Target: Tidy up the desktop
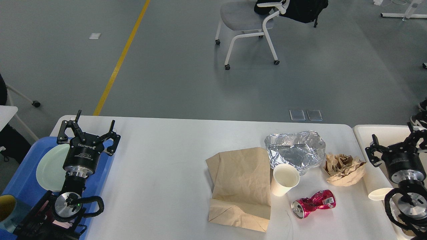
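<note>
The white tabletop (160,173) fills the lower part of my view, its far edge running straight across ahead of me with rounded corners at both ends. Its left half is bare. On the right half lies a flat brown paper bag (242,186), creased, with its bottom flap folded toward me. Just beside the bag's right edge stands a white paper cup (284,180), upright and open at the top. Behind the cup sits a crumpled aluminium foil tray (297,150), and to its right a wad of crumpled brown paper (343,168). Nearer to me, right of the bag and apart from the cup, a crushed red drink can (313,203) lies on its side.

At the tabletop's left end a blue plastic tray (28,166) holds a pale green plate (50,166); a cup (10,210), yellow inside, shows at the tray's near corner. My left claw (94,127) hangs above the tray's far right corner, fingers spread wide with nothing between them.

At the right end stands a cream bin (377,133), with a second white paper cup (380,194) lying on its side by its near rim. My right claw (393,138) is above the bin, fingers spread and empty.

Beyond the tabletop, a white-framed grey chair (247,20) stands on the grey floor (186,66).
</note>
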Available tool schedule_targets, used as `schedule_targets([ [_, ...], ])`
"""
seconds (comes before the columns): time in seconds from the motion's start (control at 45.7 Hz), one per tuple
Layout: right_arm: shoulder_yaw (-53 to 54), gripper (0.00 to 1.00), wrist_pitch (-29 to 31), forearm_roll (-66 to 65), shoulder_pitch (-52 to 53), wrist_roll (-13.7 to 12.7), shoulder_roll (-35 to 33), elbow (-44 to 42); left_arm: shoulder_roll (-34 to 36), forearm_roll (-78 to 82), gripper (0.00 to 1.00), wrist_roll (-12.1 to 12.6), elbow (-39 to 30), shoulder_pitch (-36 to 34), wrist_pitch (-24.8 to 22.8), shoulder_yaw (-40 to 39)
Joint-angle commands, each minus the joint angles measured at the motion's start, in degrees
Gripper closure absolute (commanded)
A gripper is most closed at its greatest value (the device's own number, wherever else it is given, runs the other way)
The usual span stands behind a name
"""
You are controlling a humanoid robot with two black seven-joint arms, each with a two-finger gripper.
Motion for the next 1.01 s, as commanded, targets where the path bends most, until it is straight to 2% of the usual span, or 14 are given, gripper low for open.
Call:
schedule_targets([
  [0.0, -1.93, 0.00, 1.62, -0.01, -0.39, -0.04, -0.01, 0.08, 0.00, -0.06, 0.04, 0.00, 0.03, 0.00, 0.00, 0.00],
  [0.197, -3.87, 0.00, 0.39, -0.10, 0.49, -0.30, 0.08, 2.45, 0.00, -0.06, 0.04, 0.00, 0.03, 0.00, 0.00, 0.00],
  [0.328, -4.05, 0.00, -3.91, -0.19, 0.75, -2.23, 2.19, 6.40, 0.00, 0.03, 0.04, 0.00, 0.03, 0.00, 0.00, 0.00],
  [0.504, -4.57, 0.00, -8.05, -1.24, 6.72, -2.23, 6.58, 7.20, 0.00, 0.03, 0.04, 0.00, 0.03, 0.00, 0.00, 0.00],
  [0.985, -5.54, 0.00, -8.31, -4.32, 12.09, -1.97, 8.43, 7.20, 0.00, 0.03, 0.04, 0.00, 0.03, 0.00, 0.00, 0.00],
])
